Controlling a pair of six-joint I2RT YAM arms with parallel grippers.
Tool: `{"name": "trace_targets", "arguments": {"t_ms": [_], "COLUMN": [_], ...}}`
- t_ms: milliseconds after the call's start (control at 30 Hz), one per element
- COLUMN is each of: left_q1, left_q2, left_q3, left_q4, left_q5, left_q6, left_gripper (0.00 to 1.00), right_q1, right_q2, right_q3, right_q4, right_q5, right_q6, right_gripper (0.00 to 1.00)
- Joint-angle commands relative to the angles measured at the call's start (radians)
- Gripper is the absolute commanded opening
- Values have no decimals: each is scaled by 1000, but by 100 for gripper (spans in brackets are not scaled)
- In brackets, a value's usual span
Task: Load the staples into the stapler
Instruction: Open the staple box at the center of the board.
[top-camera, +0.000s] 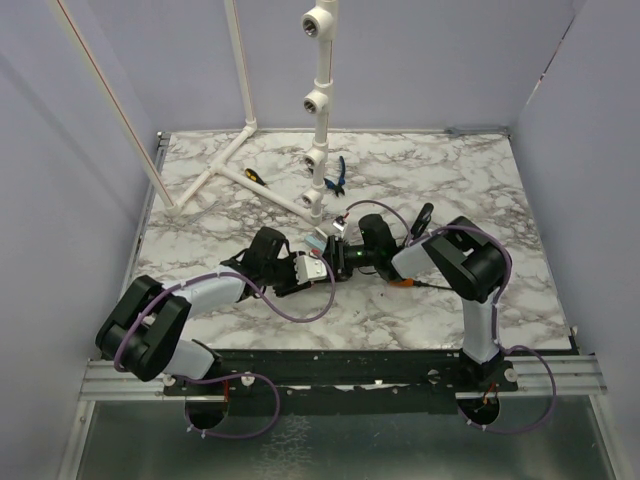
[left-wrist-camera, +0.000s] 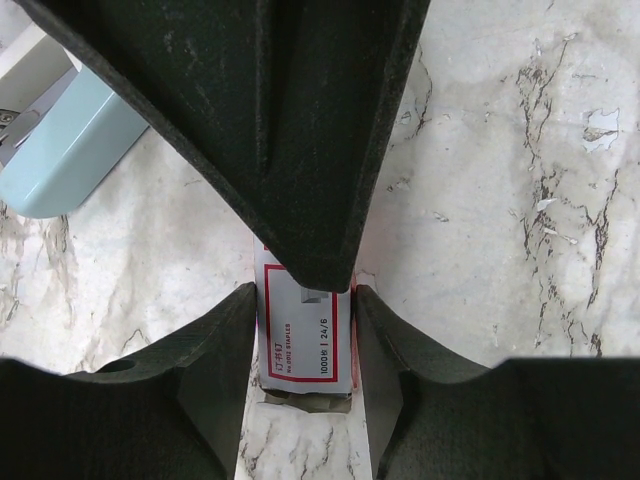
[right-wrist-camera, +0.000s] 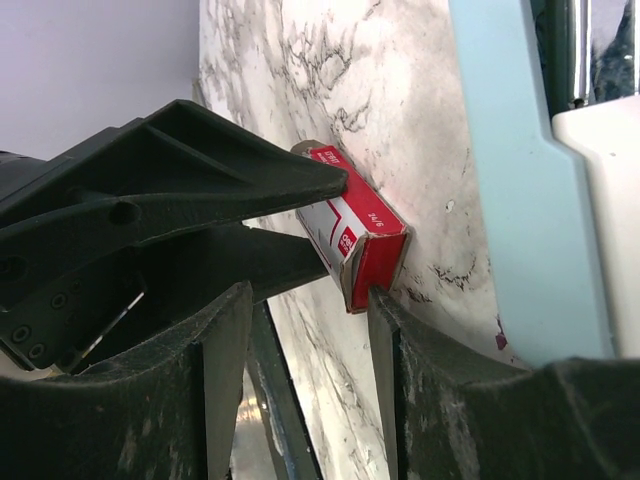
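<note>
The left gripper clamps the small flat white-and-red cardboard staple box between its fingers; the right gripper stands spread just beside it, a pale teal bar nearby.

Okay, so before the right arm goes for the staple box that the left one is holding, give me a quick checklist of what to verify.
1. Left gripper grip on the staple box: ok, the box sits clamped between both fingers.
2. Right gripper ready to take it: ok, jaws apart, with the box's end at the gap.
3. Box end open: cannot tell; it looks partly undone in the right wrist view, but no strips show.
4. Pale teal bar out of the way: ok, it lies beside the box and apart from it.
5. Stapler open for loading: cannot tell, too small in the top view.
</note>
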Motion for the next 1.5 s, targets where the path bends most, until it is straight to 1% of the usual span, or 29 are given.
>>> {"name": "trace_targets", "arguments": {"t_ms": [0,433,567,733,1100,1467], "left_q1": [-2,-2,-2,-1,-3,-3], "left_q2": [22,39,54,68,83,95], "left_q3": [18,25,33,39,55,62], "left_q4": [-26,-25,-26,-25,-24,-24], "left_q5": [37,49,52,52,49,48], "left_q6": [-2,-14,-22,-32,-51,-57], "left_gripper": [46,44,42,41,41,45], "right_q1": [0,19,22,25,52,71], "right_q2": [42,69,76,78,98,111], "right_q3": [-12,4,9,14,43,54], "right_q4": [20,23,25,25,54,62], "right_q5": [-21,-26,-26,-26,-46,-52], "right_q6": [31,41,46,48,80,92], "right_gripper": [54,53,53,53,53,52]}}
